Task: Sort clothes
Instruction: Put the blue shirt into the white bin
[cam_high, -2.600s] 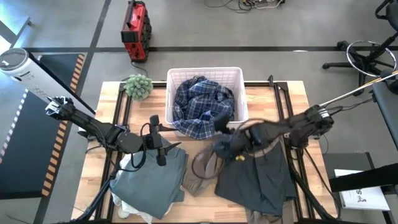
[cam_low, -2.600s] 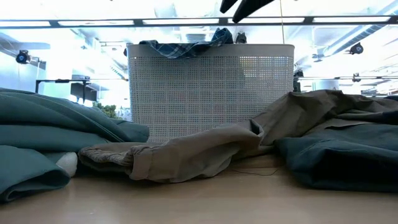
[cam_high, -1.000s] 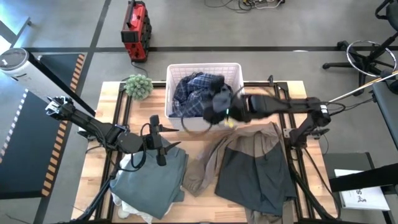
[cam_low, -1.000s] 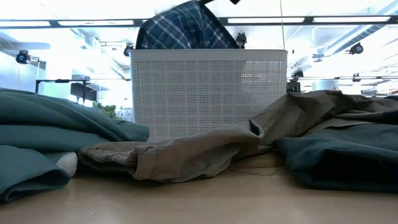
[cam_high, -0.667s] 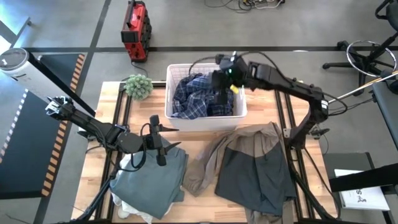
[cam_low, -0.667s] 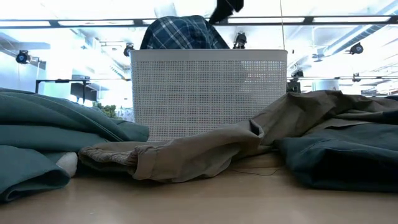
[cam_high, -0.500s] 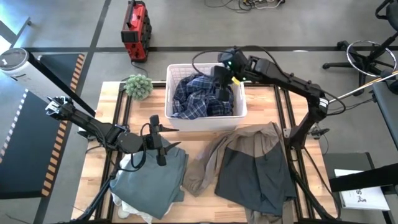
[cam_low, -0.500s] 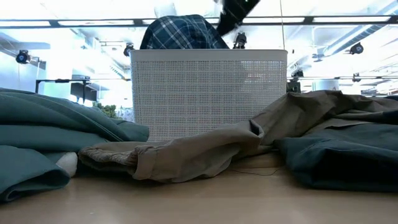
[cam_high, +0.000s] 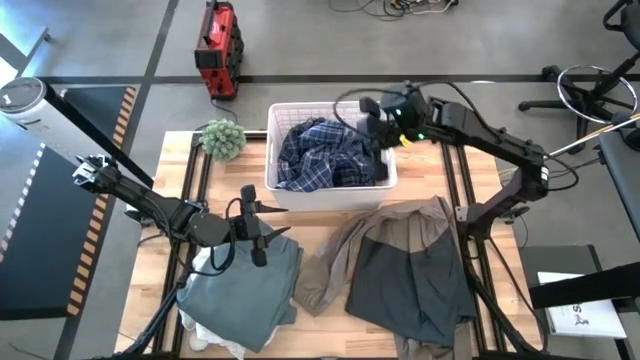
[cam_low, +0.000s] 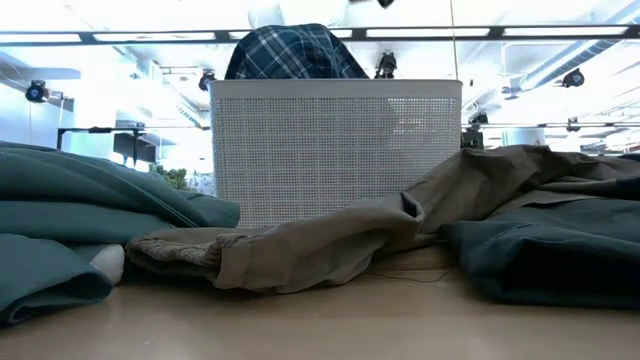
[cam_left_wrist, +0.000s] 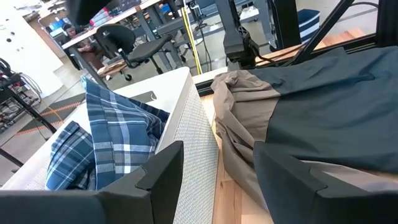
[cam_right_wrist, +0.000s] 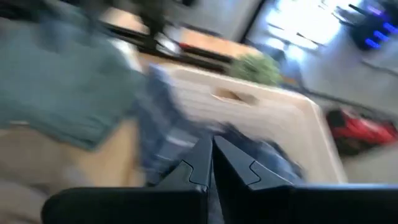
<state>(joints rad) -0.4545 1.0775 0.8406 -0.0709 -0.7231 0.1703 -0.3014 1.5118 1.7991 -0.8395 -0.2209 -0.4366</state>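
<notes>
The blue-white plaid shirt (cam_high: 320, 155) lies heaped in the white bin (cam_high: 330, 113) and rises above its rim in the low view (cam_low: 293, 52). My right gripper (cam_high: 370, 125) hangs shut above the bin's right side with nothing between its fingers (cam_right_wrist: 208, 158). My left gripper (cam_high: 262, 237) stands open high above the grey-green piece (cam_high: 240, 290) at the near left, fingers empty (cam_left_wrist: 217, 168). A tan and dark grey piece (cam_high: 400, 270) lies spread on the table's near right. A white piece (cam_high: 205, 338) sticks out from under the grey-green one.
A small green spiky plant (cam_high: 222, 138) stands on the table left of the bin. The bin's perforated wall (cam_low: 335, 150) stands behind the tan sleeve (cam_low: 280, 250) in the low view. A strip of bare wood (cam_high: 320, 335) shows between the two clothes piles.
My right gripper has gone from the bin's near wall toward the far edge across the bin, then up and toward the table's right edge. The plaid shirt's raised top has sunk back onto the heap in the bin.
</notes>
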